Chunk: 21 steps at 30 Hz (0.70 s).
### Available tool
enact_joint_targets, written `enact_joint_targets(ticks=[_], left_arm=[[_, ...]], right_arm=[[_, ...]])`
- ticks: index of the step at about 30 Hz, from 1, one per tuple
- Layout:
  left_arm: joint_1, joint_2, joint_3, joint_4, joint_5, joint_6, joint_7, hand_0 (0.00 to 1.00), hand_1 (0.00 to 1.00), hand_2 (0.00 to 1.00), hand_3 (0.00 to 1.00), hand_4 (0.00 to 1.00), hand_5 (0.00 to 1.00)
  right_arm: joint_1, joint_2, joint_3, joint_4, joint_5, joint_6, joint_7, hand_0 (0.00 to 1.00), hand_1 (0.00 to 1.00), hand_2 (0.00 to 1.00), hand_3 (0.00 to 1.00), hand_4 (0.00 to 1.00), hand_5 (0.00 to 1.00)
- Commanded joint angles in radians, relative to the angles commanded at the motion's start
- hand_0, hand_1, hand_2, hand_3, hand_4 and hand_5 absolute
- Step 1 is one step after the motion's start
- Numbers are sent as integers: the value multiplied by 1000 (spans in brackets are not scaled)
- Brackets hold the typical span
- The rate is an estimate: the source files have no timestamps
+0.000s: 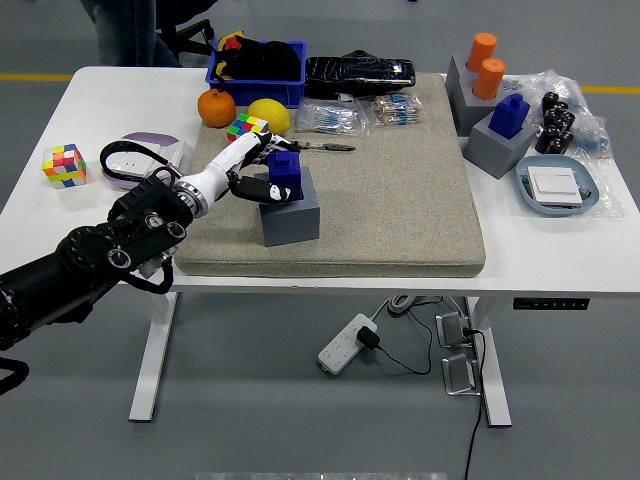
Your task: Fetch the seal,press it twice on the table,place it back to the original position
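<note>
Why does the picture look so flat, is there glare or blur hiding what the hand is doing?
Head view: light is even and soft, with only faint shadows under the table; sharp throughout, no motion blur on the left hand closed on the blue stamp; slight glare on the plastic bags and black wrapped pack; table edges bow a little, suggesting wide-lens distortion.

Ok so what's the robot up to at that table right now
The robot's left hand is closed around the blue seal, which sits on its grey block on the beige mat. Its fingers wrap the seal's sides. The seal isn't clearly lifted yet, so no stamping so far. The right arm isn't in view.
</note>
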Motion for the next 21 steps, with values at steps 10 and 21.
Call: enact_joint_targets(ticks=[10, 21], left_arm=[[-1, 4, -12, 0, -3, 0, -5, 731, 695, 639, 669, 909, 2], [-6, 13, -35, -17, -38, -81, -15, 886, 916, 879, 921, 998, 246]], right_arm=[[-2, 0, 1, 0, -1, 0, 0, 834, 730, 698, 712, 746, 511], [-3, 3, 5, -1, -2, 1, 0, 834, 730, 698, 711, 746, 510]])
